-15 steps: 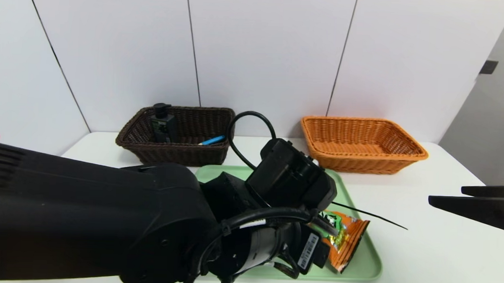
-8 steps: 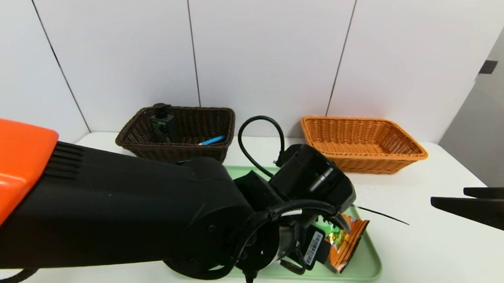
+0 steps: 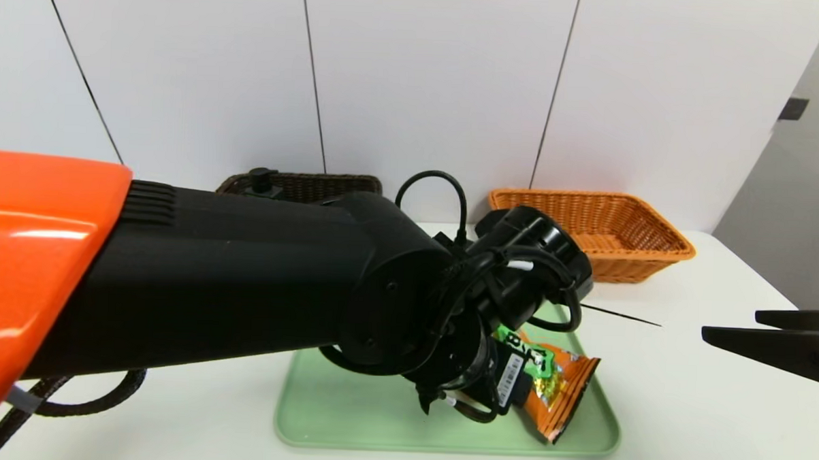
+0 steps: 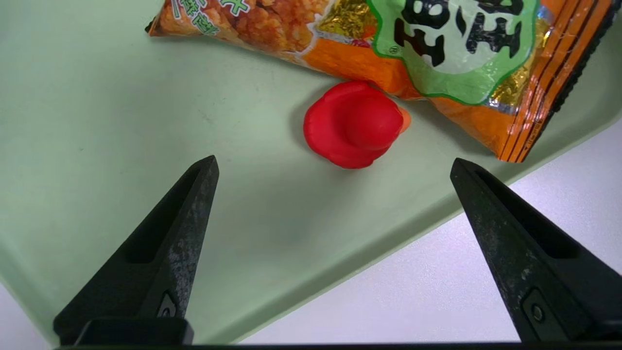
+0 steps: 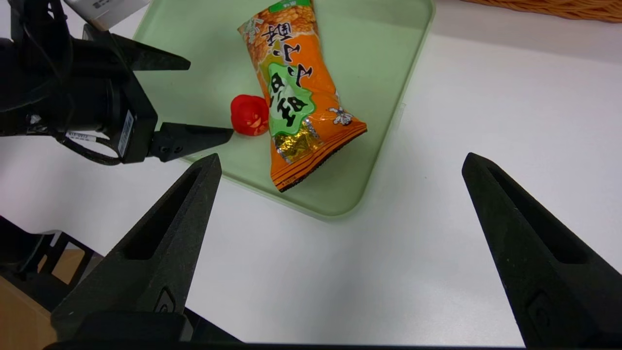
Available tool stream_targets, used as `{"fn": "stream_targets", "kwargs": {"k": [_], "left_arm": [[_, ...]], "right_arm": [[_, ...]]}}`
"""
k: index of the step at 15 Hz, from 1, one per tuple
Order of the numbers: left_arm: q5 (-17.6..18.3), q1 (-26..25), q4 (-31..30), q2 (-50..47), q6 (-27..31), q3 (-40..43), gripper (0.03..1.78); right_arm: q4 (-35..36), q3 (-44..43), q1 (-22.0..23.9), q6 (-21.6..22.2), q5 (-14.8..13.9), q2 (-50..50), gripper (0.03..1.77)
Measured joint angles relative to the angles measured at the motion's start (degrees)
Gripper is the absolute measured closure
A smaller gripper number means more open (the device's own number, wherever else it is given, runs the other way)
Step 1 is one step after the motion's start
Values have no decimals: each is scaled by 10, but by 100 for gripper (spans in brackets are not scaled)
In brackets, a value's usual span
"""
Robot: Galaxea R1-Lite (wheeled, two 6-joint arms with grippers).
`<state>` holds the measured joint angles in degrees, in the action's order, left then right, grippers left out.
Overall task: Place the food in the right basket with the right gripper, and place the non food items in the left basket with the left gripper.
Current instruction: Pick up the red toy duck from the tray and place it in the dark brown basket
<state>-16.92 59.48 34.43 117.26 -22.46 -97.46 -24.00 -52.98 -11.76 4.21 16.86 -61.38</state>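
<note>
An orange snack bag (image 3: 562, 393) (image 4: 437, 53) (image 5: 296, 107) lies on the right half of the green tray (image 3: 348, 418). A small red rounded item (image 4: 354, 124) (image 5: 249, 114) rests on the tray against the bag's side; my left arm hides it in the head view. My left gripper (image 4: 334, 161) (image 5: 209, 97) hovers open just above the tray, its fingers either side of the red item and apart from it. My right gripper (image 5: 340, 158) (image 3: 730, 323) stands open and empty over the bare table, right of the tray.
The orange basket (image 3: 627, 237) stands at the back right. The brown basket (image 3: 316, 180) at the back left is mostly hidden behind my left arm, with a black bottle cap (image 3: 260, 178) showing. White table (image 5: 437, 243) spreads around the tray.
My left arm has reached further forward and right, its wrist turning over the tray's right half and now covering most of the brown basket. The right gripper has stayed put.
</note>
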Motion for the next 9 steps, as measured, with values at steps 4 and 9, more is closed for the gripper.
{"fn": "stream_targets", "kwargs": {"k": [4,9], "left_arm": [[0,-6,53,30,-24,-59,12],[1,-8,79,44,-26,-83,12]], "right_arm": [[0,1,0,0,0,0,9],[1,1,0,0,0,1,9]]}}
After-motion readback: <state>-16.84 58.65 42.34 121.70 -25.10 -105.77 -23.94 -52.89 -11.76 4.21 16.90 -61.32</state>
